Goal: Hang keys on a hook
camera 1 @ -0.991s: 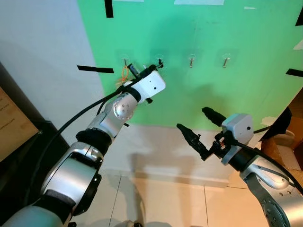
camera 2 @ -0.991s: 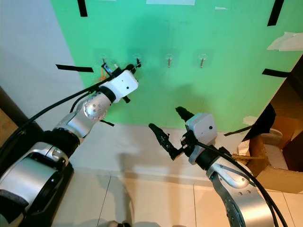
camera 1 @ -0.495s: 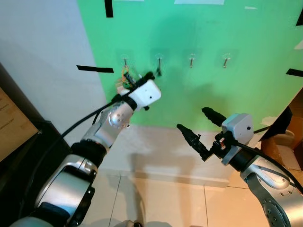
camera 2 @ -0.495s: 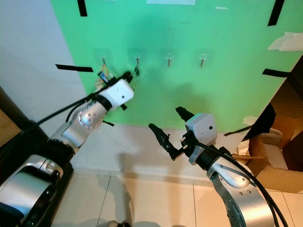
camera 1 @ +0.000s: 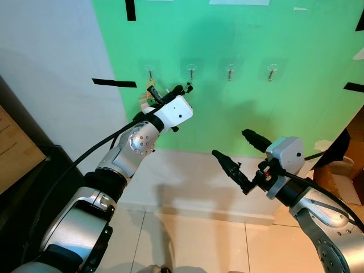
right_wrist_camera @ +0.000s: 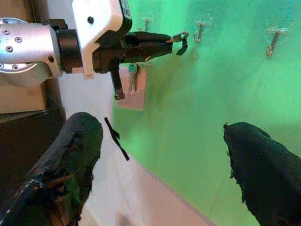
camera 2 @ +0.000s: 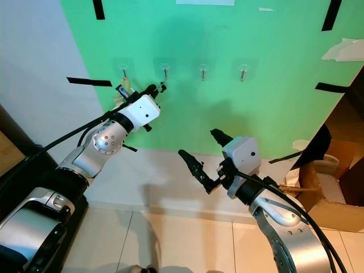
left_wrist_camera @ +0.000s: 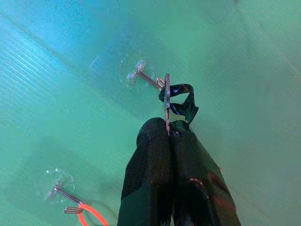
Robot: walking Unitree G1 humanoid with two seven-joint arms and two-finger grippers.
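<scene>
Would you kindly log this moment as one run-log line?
left gripper: shut on key ring, at second hook | right gripper: open, idle | first hook: orange ring hung

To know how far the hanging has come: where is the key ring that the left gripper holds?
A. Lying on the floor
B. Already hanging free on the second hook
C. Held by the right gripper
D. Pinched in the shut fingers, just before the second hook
D: the left gripper pinches the key ring at the tip of the second hook.
</scene>
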